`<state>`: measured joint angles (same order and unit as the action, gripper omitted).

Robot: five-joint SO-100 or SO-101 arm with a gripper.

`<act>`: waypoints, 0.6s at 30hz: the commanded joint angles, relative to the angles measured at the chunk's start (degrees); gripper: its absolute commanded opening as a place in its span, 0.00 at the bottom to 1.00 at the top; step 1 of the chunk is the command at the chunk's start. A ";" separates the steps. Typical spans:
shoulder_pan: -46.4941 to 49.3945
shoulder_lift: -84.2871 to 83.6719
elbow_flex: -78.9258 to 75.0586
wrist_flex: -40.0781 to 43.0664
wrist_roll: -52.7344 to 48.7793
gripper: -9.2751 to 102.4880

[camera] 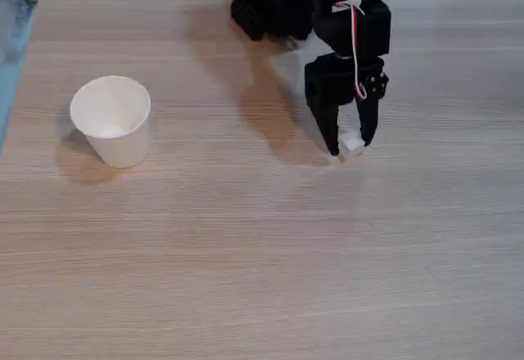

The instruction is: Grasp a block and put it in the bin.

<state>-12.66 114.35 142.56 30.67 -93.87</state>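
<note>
White block (352,143) sits between the gripper (350,145) fingers, which are part open.

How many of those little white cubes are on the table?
1. The single block sits right of centre in the fixed view, between the fingertips of the black gripper, far from the paper cup at the left. The cup's inside looks empty.

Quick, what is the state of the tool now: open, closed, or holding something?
Tool: part open around the white block at table level; the cup stands apart, to the left.
</note>
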 commanded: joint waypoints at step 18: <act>-0.44 3.78 2.55 0.79 1.67 0.31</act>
<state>-13.10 116.46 144.93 31.29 -92.64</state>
